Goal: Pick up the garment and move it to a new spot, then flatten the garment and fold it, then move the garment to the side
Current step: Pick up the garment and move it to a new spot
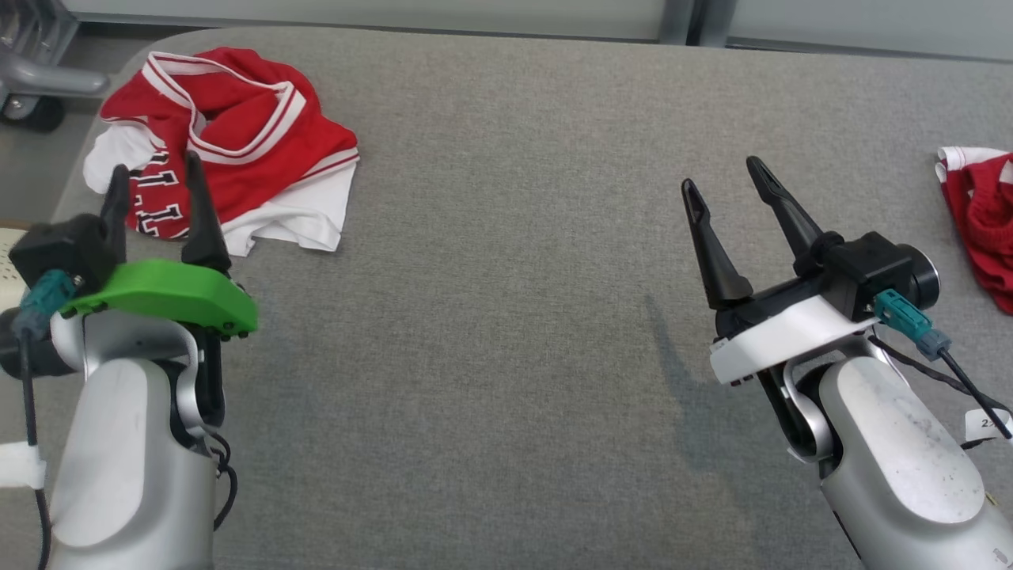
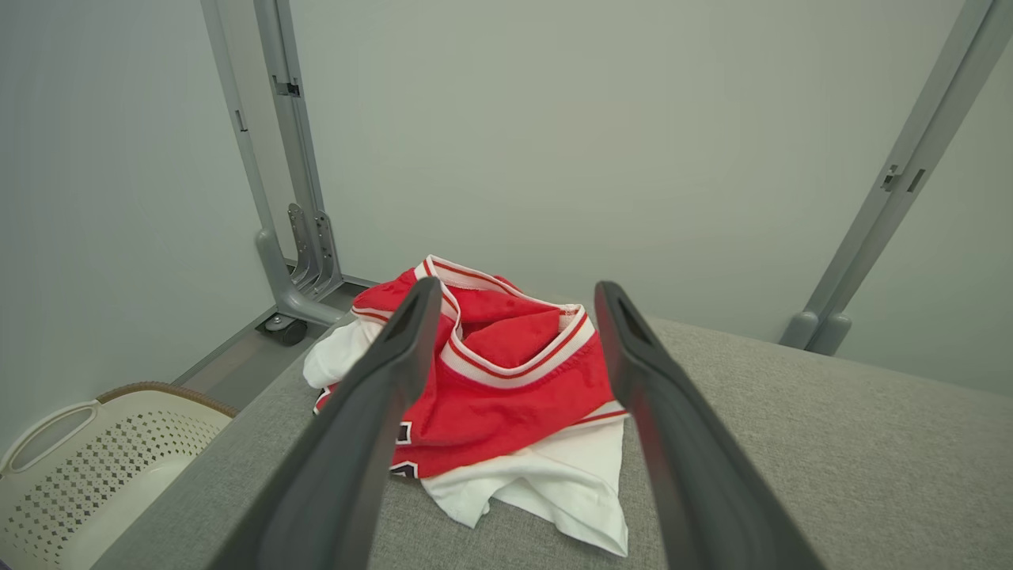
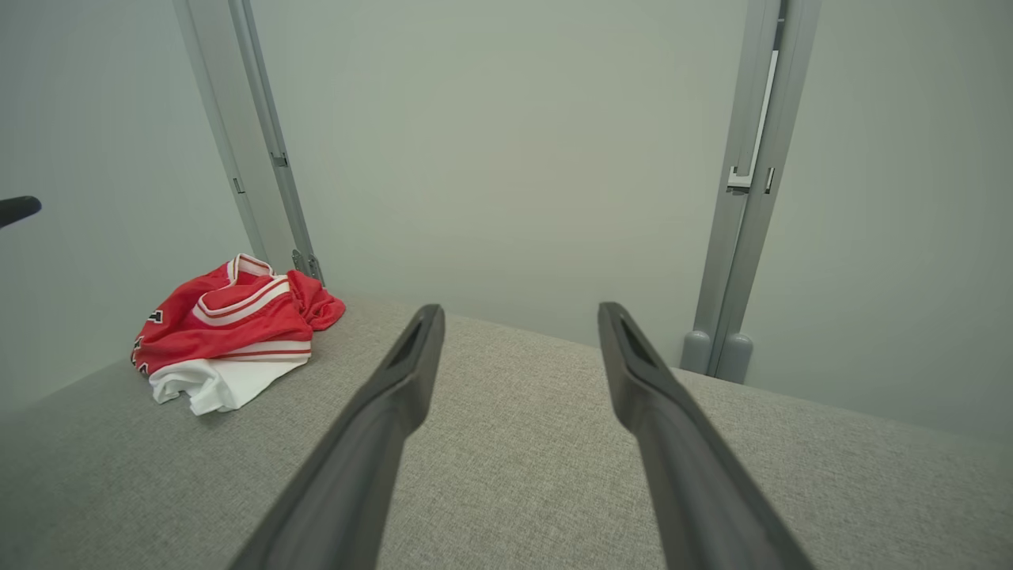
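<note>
A crumpled red and white jersey, the garment (image 1: pixel 237 150), lies bunched at the far left corner of the grey table (image 1: pixel 506 277). My left gripper (image 1: pixel 156 176) stands open just in front of it, fingers pointing at its near edge, nothing between them. In the left wrist view the garment (image 2: pixel 506 388) sits between and beyond the open fingers (image 2: pixel 380 396). My right gripper (image 1: pixel 724 176) hangs open over bare table at the right, far from the garment (image 3: pixel 229 332), which shows at the left in the right wrist view.
A second red and white cloth (image 1: pixel 981 222) lies at the table's right edge. A cream perforated basket (image 2: pixel 87 459) stands on the floor left of the table. Grey frame posts (image 2: pixel 285 174) rise behind the table's far edge.
</note>
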`<state>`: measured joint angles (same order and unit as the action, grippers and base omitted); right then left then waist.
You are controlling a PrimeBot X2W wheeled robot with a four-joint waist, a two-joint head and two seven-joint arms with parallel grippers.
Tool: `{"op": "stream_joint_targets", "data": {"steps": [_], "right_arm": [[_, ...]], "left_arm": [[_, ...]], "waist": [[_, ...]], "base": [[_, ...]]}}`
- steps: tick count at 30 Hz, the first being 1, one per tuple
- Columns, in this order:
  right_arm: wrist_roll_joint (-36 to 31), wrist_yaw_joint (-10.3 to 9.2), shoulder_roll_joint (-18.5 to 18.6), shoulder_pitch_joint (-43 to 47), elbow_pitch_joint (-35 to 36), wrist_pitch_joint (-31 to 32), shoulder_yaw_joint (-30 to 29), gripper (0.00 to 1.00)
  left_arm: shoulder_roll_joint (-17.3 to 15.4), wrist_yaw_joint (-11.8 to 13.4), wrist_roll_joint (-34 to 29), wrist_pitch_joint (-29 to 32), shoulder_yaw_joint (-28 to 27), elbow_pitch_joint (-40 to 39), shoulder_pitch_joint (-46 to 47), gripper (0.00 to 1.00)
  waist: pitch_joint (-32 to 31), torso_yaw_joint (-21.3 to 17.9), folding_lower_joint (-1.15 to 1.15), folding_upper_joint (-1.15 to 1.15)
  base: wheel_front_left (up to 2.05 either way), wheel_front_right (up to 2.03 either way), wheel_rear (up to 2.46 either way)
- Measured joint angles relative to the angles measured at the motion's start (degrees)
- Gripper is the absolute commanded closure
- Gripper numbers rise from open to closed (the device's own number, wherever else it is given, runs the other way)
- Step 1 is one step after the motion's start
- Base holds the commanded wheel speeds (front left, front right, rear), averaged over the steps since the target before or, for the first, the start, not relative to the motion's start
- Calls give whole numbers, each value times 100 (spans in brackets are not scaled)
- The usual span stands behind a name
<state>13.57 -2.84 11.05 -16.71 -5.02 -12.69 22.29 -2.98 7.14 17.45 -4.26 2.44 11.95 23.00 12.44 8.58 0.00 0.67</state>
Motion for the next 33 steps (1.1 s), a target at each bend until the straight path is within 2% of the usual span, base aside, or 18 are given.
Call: {"op": "stream_joint_targets", "data": {"steps": [4,13,33], "right_arm": [[-37,58,3,-209,135,22,47,0],[-164,126,31,-606,592,73,89,0],[-304,116,155,-754,993,119,37,0]], "left_arm": [[-13,0,1,179,-178,321,456,0],[-313,0,-15,481,-494,979,1283,0],[-646,0,-240,767,-996,2214,2346,0]], "waist": [[280,-184,0,0],[910,-614,0,0],[2078,-1234,1,0]], "base": [[0,0,0],[0,0,0],[0,0,0]]}}
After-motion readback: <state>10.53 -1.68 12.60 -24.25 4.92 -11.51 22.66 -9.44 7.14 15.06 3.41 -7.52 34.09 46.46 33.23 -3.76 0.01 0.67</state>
